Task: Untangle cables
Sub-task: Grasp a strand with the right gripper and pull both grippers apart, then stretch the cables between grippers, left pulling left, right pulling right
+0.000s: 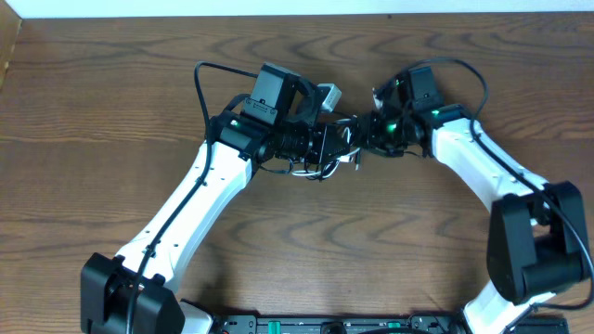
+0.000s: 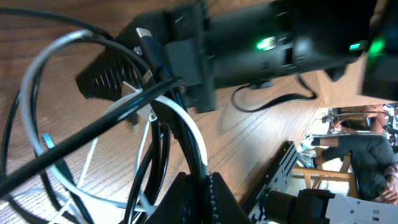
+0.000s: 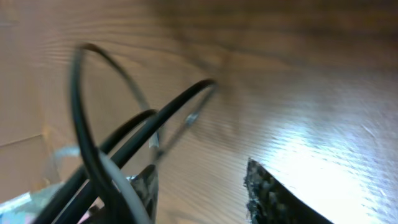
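Two cables (image 2: 194, 134), one black and one white, run tangled into the left gripper (image 2: 207, 186), whose fingers (image 2: 180, 200) are pressed together on them at bottom centre. The right gripper (image 3: 199, 180) has its fingers (image 3: 268, 194) apart, with the loops beside the lower-left one; blur hides any contact. Overhead, both grippers cover most of the tangle at upper centre.

Soft even light — right wrist view blurred

Both claws meet above the far middle of the surface (image 1: 93, 111), the left claw (image 1: 343, 141) just left of the right claw (image 1: 367, 137). The cables (image 1: 320, 170) bunch under and between them, on the near side. Their loops rise from between the left claw's fingers (image 2: 186, 199).
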